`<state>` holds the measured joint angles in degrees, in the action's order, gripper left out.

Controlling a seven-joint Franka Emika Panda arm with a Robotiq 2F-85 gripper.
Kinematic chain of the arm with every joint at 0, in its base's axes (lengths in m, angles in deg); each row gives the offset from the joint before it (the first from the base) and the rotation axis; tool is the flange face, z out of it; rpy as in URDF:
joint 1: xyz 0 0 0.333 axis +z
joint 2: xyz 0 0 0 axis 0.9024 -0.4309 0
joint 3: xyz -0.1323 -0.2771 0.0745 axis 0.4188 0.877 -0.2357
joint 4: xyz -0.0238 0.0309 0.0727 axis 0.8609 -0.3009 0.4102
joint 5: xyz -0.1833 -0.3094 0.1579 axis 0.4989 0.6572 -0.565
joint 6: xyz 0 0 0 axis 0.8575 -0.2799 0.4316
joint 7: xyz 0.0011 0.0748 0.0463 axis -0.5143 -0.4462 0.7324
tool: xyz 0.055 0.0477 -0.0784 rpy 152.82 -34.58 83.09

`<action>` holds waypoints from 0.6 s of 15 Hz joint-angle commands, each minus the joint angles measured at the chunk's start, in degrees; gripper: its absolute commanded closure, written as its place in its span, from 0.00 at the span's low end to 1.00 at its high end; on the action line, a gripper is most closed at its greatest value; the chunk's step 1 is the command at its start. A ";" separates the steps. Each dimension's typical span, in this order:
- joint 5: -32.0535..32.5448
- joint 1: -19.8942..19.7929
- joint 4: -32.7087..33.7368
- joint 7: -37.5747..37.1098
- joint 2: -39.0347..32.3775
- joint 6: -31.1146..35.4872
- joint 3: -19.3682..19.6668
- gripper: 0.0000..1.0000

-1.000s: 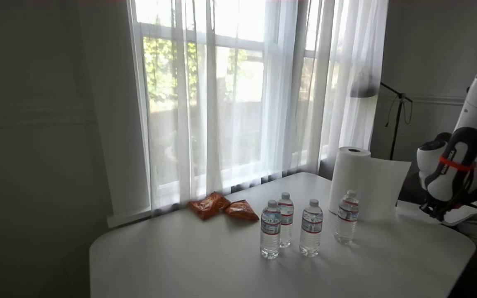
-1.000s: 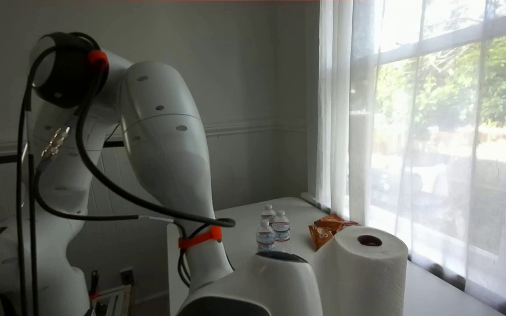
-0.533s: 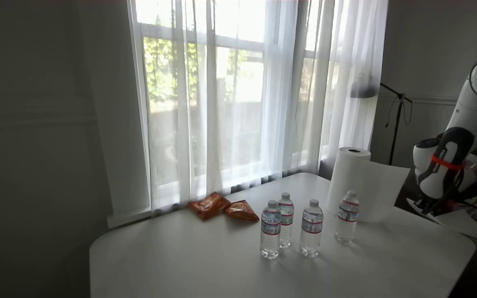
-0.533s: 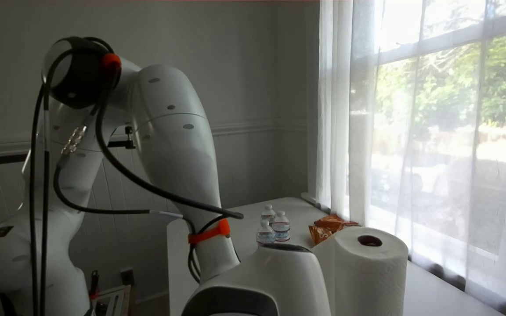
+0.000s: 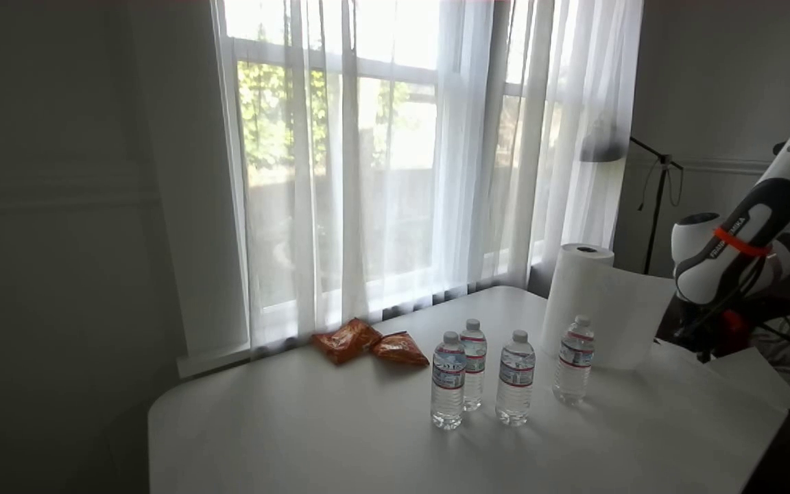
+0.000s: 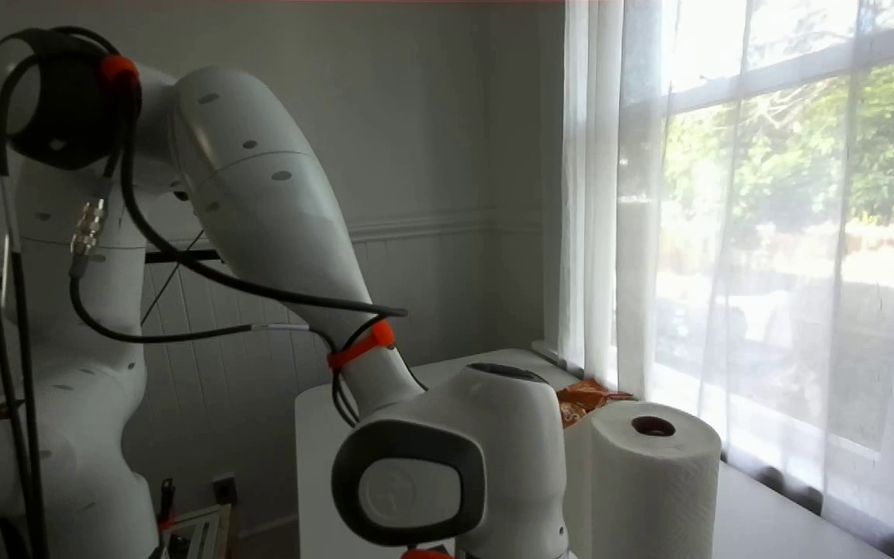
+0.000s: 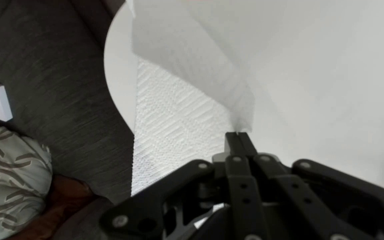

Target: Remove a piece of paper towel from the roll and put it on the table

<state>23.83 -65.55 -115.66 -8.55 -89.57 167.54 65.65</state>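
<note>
A thin, limp sheet of embossed white paper towel (image 7: 178, 130) hangs bent, pinched near one edge, reaching past a rounded corner of the smooth pale table (image 5: 285, 439); whether they touch I can't make out. The thick white cylindrical paper roll (image 5: 564, 295) stands upright nearby, a loose flap (image 5: 631, 305) jutting from its side.

Black, slender, two-fingered claw (image 7: 237, 134) — tips pressed together, pointing downward. Rounded, hard-shelled white wrist (image 6: 521, 450) directly above claw. Smooth, white, jointed arm (image 6: 261, 178) — bent — stands higher than claw.

Bright window (image 5: 403, 147), sheer curtains (image 5: 463, 178), dim grey walls (image 5: 59, 288), dark lamp (image 5: 606, 149)
</note>
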 commanded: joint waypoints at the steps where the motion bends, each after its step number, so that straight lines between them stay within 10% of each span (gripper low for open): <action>1: -1.56 -1.10 -2.30 -5.14 7.97 -13.47 -4.72 0.98; 9: -14.91 -4.90 -3.51 -25.36 15.31 -28.35 -20.70 0.99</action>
<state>14.00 -68.15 -116.35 -27.36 -78.54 140.32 49.95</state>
